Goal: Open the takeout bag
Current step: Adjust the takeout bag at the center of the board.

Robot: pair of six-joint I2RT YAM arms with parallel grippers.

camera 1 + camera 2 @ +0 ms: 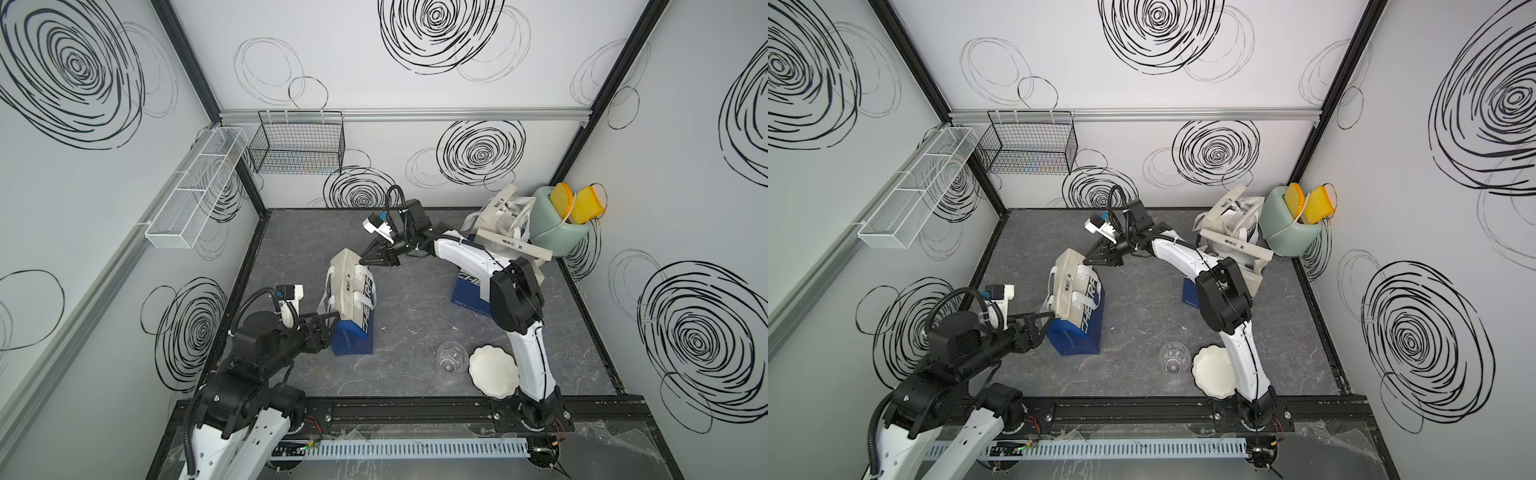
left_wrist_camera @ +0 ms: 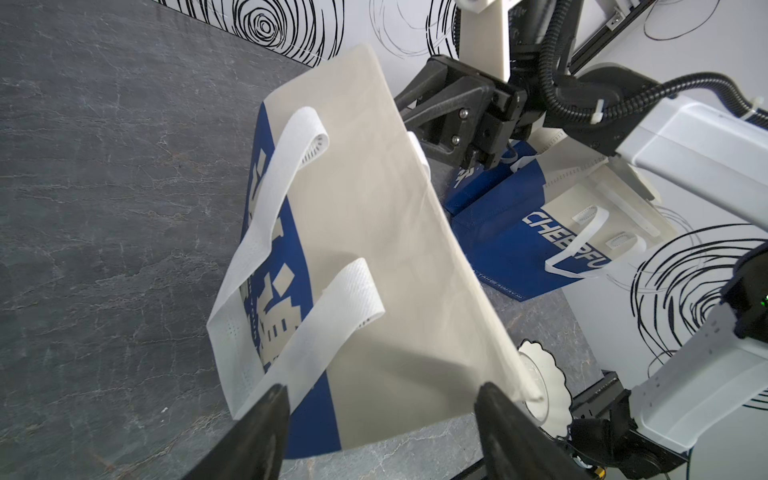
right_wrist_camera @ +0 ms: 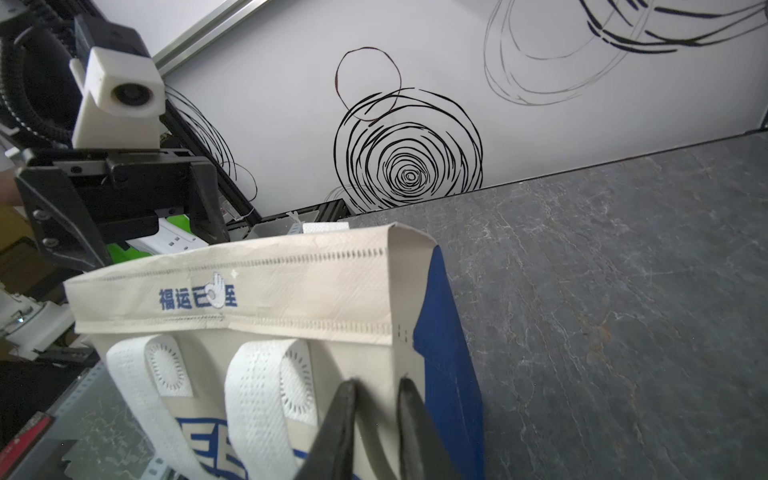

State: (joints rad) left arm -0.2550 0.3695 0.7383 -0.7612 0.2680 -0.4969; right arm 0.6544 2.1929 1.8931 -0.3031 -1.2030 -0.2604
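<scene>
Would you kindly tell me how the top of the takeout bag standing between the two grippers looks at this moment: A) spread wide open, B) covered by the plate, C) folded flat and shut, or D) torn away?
C: the takeout bag has its folded top strip lying flat and closed in the right wrist view, with a white handle hanging down the side below it.

Both top views: high at the front, angled down over the whole tabletop toward the back wall, near-identical coverage. Left wrist view: close behind left gripper, facing takeout bag side. Right wrist view: close behind right gripper, facing the bag's folded top from the opposite end. All four share the bag.
</scene>
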